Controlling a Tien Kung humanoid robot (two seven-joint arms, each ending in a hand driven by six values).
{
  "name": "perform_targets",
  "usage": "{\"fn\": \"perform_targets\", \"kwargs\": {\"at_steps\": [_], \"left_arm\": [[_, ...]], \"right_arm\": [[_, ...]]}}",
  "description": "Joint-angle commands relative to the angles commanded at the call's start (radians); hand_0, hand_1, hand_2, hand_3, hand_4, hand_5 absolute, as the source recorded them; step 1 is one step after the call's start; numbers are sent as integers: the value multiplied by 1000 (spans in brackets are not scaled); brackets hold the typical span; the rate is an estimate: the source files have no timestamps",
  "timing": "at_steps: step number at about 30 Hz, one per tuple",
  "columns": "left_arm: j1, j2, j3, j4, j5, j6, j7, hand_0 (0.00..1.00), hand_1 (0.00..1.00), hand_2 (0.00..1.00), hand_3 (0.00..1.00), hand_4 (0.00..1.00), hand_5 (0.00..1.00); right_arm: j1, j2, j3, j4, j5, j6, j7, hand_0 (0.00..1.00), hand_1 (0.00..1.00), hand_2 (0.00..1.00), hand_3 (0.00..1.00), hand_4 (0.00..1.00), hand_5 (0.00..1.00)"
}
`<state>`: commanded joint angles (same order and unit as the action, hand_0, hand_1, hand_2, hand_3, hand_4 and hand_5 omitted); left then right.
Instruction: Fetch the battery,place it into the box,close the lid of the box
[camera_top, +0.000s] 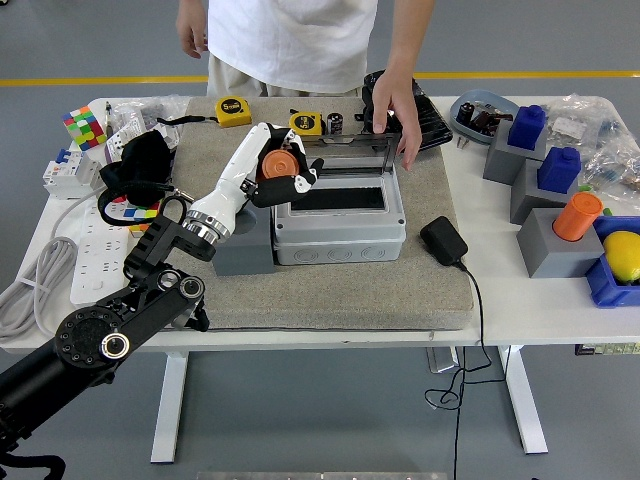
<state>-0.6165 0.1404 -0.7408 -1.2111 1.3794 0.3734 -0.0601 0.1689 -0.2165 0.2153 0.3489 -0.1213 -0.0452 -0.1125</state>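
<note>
My left hand (280, 172) is shut on an orange cylindrical battery (276, 165) and holds it in the air at the left edge of the grey box (338, 228). The box stands on the tan mat (330, 285) with its clear lid (336, 155) raised upright at the back and its dark inside showing. An empty grey holder block (243, 252) sits left of the box, under my forearm. A person at the far side rests one hand (392, 112) on the lid's right top corner. My right arm does not show.
Two yellow tape measures (233, 110) and a black case (432, 118) lie behind the box. A black adapter (443, 240) with its cable sits right of it. Blue and orange batteries in grey holders (553, 243) stand at the right. A power strip (92, 262) and black cloth (140, 163) lie left.
</note>
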Motion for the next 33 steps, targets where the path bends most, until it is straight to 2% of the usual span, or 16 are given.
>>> {"fn": "perform_targets", "kwargs": {"at_steps": [3,5,10,13,16,17,18,20,22,23,25,28,29,33], "left_arm": [[-62,-7,60,13,123,-9,115,230,114,168,207,581,2],[-98,-12,101,27,208,-15,172,233,116,169,202,590,2],[-180,-44,211,75,417,-50,323,233,116,169,202,590,2],[-215,-69,266,96,481,-68,398,236,119,171,201,612,2],[-242,-93,302,123,507,-87,470,236,119,171,201,612,2],[-253,-104,313,139,515,-95,492,240,122,175,209,655,2],[-264,-113,324,155,519,-101,510,240,122,175,209,655,2],[-275,-123,334,176,522,-104,530,240,122,175,209,655,2],[-294,-140,353,217,520,-119,570,240,122,175,209,655,2],[-300,-140,360,233,518,-121,580,241,129,178,230,718,2],[-310,-140,369,266,501,-118,591,241,129,178,230,718,2],[-315,-140,373,289,470,-107,586,241,129,178,230,718,2],[-315,-140,373,291,459,-102,581,249,186,214,317,788,2],[-312,-140,372,288,417,-75,553,249,186,214,317,788,2]], "right_arm": [[1,0,-2,0,0,-1,0,673,718,712,687,998,690],[1,0,-2,0,0,-1,0,674,718,713,686,998,690],[-1,-2,-8,1,2,-1,0,674,718,713,686,998,690],[-2,-2,-12,1,3,-1,-1,676,717,711,685,998,690],[-1,-3,-18,1,5,-1,-1,676,717,711,685,998,690],[0,-4,-20,1,5,-1,-1,673,717,711,685,998,689],[1,-4,-22,2,5,-1,-1,673,717,711,685,998,689],[2,-5,-24,2,5,-1,-1,673,717,711,685,998,689],[2,-6,-28,2,7,-1,-1,673,717,711,685,998,689],[2,-6,-30,2,7,-1,-1,674,717,711,685,998,690],[2,-7,-33,3,8,-1,-1,674,717,711,685,998,690],[2,-7,-34,3,9,-1,-1,674,717,711,685,998,690],[2,-7,-34,3,9,-1,-1,674,717,711,686,998,690],[2,-7,-34,4,9,-2,0,674,717,711,686,998,690]]}}
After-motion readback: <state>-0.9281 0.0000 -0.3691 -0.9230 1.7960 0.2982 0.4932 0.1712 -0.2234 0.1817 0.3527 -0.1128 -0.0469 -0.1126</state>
